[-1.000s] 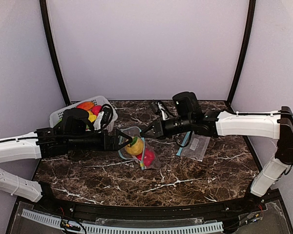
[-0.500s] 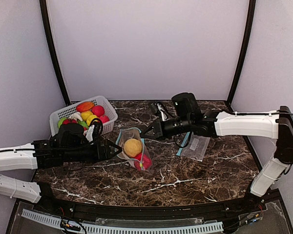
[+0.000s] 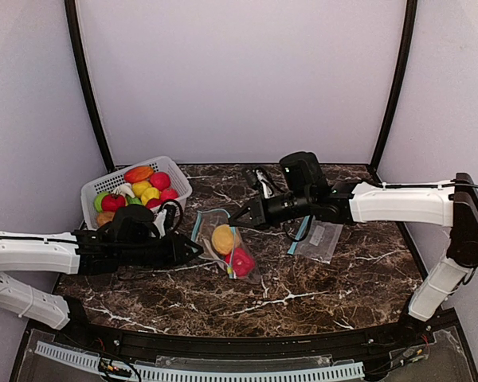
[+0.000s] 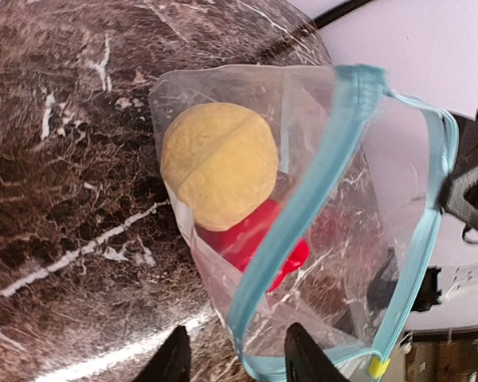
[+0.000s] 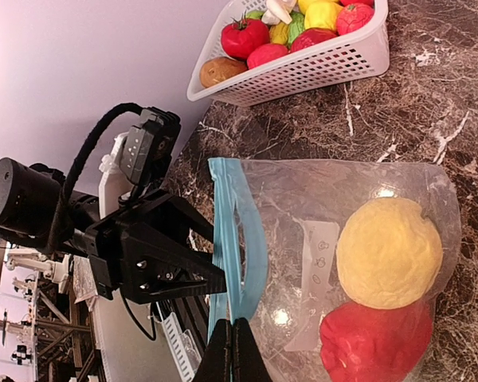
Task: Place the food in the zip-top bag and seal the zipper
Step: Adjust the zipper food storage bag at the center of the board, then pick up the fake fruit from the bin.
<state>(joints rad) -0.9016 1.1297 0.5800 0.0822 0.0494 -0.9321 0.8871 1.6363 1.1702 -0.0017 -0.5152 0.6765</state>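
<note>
A second before, the left gripper (image 4: 237, 344) had hung wide open over the zip-top bag (image 5: 303, 207) with the yellow toy fruit (image 5: 389, 253) between its fingers. It had since drawn back and sunk towards the table (image 3: 303, 294), its jaws had narrowed to about half, and the fruit had ended up inside the bag. The right gripper (image 5: 235, 330) had hardly shifted.

The left gripper's fingers stood partly apart on either side of the bag's near rim; whether they pressed the film could not be told. The right gripper was fully closed, pinching the blue zipper strip (image 4: 303, 215) and holding the mouth up and agape.

Just ahead of the left fingertips the yellow fruit, round and matt with a seam across it, lay against the red toy fruit (image 5: 374, 346), both behind thin, glossy, crinkled clear plastic. Beyond the right gripper's tips the same two sat at the bag's far end. The remaining toy food (image 3: 143, 191) was heaped in the white lattice basket (image 5: 303, 72), behind the left gripper, on dark, white-veined marble.
</note>
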